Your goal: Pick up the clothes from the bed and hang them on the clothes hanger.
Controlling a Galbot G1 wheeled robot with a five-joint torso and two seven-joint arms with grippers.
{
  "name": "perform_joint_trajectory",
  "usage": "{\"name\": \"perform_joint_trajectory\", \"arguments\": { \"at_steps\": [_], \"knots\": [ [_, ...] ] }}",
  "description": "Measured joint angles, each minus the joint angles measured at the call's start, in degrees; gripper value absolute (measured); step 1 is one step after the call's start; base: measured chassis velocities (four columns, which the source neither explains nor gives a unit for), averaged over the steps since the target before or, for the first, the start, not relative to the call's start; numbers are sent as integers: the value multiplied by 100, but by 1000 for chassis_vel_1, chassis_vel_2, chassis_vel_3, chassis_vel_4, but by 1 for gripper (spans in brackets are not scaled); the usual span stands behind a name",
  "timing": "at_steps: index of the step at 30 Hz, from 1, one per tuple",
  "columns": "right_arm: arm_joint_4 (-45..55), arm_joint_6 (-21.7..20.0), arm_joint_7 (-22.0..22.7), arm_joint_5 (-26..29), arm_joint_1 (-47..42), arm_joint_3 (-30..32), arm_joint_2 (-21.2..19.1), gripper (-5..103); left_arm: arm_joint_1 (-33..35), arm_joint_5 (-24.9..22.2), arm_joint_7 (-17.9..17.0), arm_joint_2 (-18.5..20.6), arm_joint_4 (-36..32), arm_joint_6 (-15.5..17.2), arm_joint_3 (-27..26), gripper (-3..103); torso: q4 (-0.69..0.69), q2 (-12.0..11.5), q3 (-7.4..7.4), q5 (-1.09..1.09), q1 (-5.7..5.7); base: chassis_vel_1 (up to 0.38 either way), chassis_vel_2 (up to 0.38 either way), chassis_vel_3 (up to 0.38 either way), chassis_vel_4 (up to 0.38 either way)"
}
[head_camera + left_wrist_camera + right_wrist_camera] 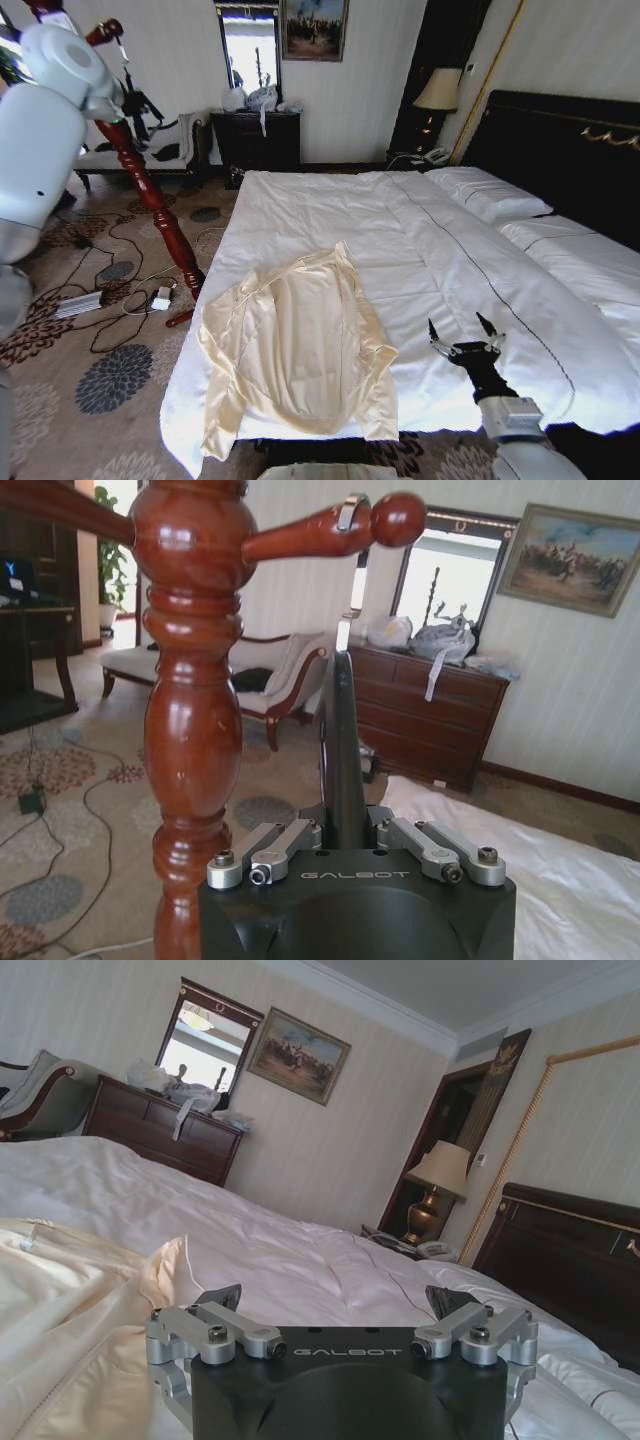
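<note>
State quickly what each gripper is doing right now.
Left gripper: shut on the clothes hanger, beside the coat stand.
Right gripper: open above the bed.

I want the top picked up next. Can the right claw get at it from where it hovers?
Probably yes. The right claw hovers open above the bed, just beside the clothes, which lie flat with nothing between. The left claw is shut on the clothes hanger.

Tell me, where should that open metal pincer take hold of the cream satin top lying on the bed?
Probably at the near sleeve edge of the pale cream-yellow satiny long-sleeved top, coming from the robot's right. The top lies flat and spread on the wide white-duveted bed, and the open right pincer hovers beside that side, where the folded sleeve gives a raised ridge to pinch.
</note>
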Motion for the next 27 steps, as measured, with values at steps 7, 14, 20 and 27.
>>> {"name": "perform_joint_trajectory", "arguments": {
  "at_steps": [7,14,20,27],
  "knots": [
    [77,-25,0,57,27,14,64,100,-162,457,423,-176,108,-1,13,18,-1,0,0,1,0,0,0,0,0],
    [101,-39,0,73,78,3,133,100,-313,879,856,-464,457,-1,168,18,-1,0,0,1,0,0,0,0,0],
    [119,-39,13,137,82,89,111,100,-130,883,1061,-465,8,-25,169,18,0,0,-1,3,0,0,0,0,0],
    [46,-40,84,270,123,198,16,100,1155,680,1782,205,-1419,-263,-231,18,1,0,0,-3,0,0,0,0,0]
  ]
}}
